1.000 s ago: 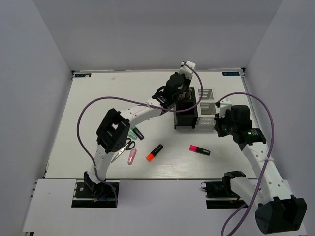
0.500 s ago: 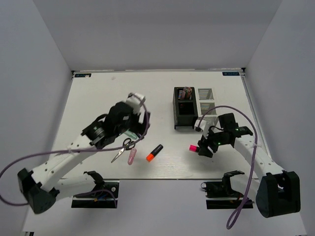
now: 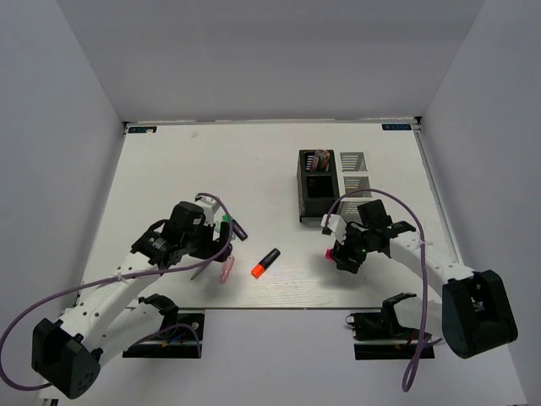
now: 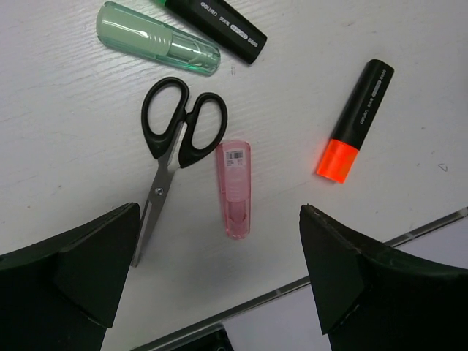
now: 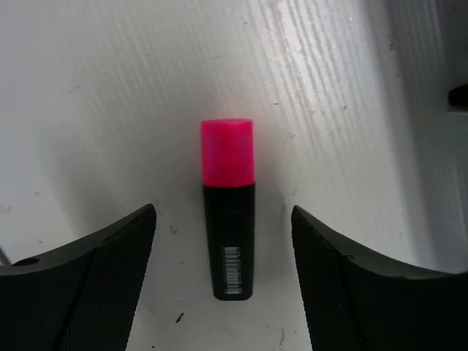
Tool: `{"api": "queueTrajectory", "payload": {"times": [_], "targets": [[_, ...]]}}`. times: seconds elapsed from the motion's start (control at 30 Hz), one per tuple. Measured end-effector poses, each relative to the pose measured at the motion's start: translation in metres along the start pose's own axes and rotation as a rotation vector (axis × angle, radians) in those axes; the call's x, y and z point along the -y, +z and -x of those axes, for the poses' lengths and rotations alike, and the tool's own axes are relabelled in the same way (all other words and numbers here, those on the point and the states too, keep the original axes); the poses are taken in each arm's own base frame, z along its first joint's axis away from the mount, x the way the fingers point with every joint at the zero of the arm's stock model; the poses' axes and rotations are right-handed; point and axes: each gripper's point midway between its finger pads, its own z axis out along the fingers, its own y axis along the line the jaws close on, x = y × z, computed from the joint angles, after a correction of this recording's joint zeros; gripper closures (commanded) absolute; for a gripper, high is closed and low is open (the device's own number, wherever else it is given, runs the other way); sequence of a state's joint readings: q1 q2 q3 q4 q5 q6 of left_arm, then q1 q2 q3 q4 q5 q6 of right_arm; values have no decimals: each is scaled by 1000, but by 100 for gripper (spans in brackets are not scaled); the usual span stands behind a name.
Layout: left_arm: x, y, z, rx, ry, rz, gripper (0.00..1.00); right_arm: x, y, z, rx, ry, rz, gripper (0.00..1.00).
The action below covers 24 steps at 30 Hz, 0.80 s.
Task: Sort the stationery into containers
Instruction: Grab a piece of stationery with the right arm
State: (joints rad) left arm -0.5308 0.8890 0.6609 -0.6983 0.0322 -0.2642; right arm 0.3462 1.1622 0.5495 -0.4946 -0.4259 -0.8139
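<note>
In the left wrist view my left gripper point(image 4: 219, 281) is open above black-handled scissors point(image 4: 179, 135) and a small pink cutter point(image 4: 234, 189), touching neither. A mint cutter point(image 4: 157, 38), a green-capped marker's black barrel point(image 4: 216, 28) and an orange-capped marker point(image 4: 356, 121) lie around them. My right gripper point(image 5: 227, 289) is open, one finger on each side of the pink-capped marker point(image 5: 228, 212), which lies flat on the table. The black container point(image 3: 315, 193) and the white container point(image 3: 355, 173) stand upright at the back right.
A pinkish item point(image 3: 319, 157) sticks up inside the black container. The orange-capped marker point(image 3: 265, 263) lies between the two grippers. The table's front edge point(image 4: 351, 252) runs just below the pink cutter. The right arm's cable point(image 3: 363, 196) loops in front of the containers.
The left arm has swung from the black container back down to the scissors and cutter, and its jaws have opened. The right arm has dropped to the pink-capped marker and opened.
</note>
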Motion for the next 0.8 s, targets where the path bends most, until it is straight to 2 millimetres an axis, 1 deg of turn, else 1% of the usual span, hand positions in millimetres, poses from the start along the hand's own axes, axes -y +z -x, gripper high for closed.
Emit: {"api": "queueTrajectory", "payload": {"times": [0.13,0.23,0.27,0.33,0.4,0.43,0.47,0.5,0.57,0.6,0.67,0.73,0.8], "targets": [[3,-4,3,18,-3,-22,0,10,8,1,-25,-14,-38,25],[5,-7,5,35,-3,-33,0,9,16,-3,-61,-18,-29,28],[5,-8,5,39,-5,-37,0,10,17,-2,-65,-23,-29,28],[3,-10,6,51,-17,-41,0,11,20,3,-67,-42,-33,31],[0,-10,4,57,-34,-40,0,10,22,5,-70,-60,-28,41],[-1,-11,3,59,-42,-40,0,9,23,6,-72,-69,-23,48],[-2,-11,2,60,-48,-39,0,8,24,8,-72,-78,-18,59],[-3,-11,1,61,-55,-39,0,8,25,8,-75,-87,-11,76],[-3,-11,2,62,-60,-47,0,8,26,10,-81,-112,-5,87],[-2,-11,2,62,-62,-51,0,10,26,11,-86,-117,-4,95],[-2,-11,1,60,-64,-54,0,10,26,11,-96,-125,6,100],[-1,-12,1,60,-66,-60,0,7,26,10,-104,-134,29,100],[0,-12,1,60,-67,-63,0,-2,23,6,-117,-133,75,100]]}}
